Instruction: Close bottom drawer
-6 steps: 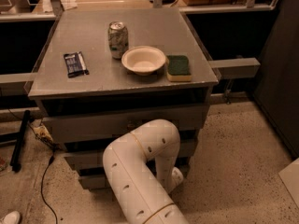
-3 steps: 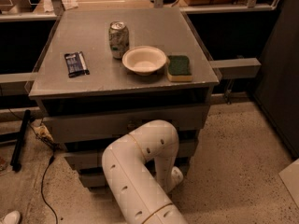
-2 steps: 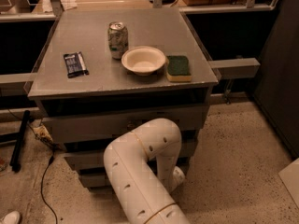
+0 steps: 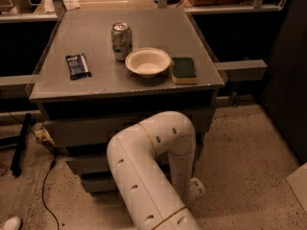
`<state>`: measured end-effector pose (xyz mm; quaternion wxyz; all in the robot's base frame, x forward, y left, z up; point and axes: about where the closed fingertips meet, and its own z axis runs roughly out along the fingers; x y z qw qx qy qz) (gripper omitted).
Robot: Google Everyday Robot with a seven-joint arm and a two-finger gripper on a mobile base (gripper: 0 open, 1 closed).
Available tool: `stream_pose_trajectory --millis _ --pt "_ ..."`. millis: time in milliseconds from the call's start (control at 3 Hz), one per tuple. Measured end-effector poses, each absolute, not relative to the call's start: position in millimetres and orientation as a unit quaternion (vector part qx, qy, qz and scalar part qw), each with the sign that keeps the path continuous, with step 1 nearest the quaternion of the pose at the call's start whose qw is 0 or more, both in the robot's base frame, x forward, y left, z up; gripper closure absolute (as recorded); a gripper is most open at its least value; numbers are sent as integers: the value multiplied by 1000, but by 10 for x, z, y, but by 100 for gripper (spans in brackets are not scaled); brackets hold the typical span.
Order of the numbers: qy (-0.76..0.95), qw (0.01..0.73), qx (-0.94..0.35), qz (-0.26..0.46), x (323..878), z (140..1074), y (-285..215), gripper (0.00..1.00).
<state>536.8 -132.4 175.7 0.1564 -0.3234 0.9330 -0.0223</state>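
**At the cabinet foot: bottom drawer, to be closed**

Below the middle drawer (image 4: 88,165), lowest in the grey cabinet (image 4: 57,87), the bottom drawer (image 4: 98,184) is found. Only the left part of its front is seen, the rest being hidden by the arm (image 4: 144,166). How far it stands out cannot be told.

Handling: judged rigid, run on slides, light to moderate in weight. No grasp is needed. A flat push square on the front, near the middle, is advised so that racking is avoided.

The gripper (image 4: 195,188) is placed low at the arm's end, near the cabinet's lower right corner. Whether it is open or closed cannot be told.

Room: bare floor (image 4: 240,166) is available to the right, and a cable (image 4: 45,186) is laid to the left. Can (image 4: 121,40), bowl (image 4: 147,61) and sponge (image 4: 183,69) on top may be jarred by a hard shove.
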Motion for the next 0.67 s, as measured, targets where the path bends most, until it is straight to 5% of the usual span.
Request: stream_pose_trajectory --millis 667 --pt "938 129 -321 -28 5072 1783 -1495 59"
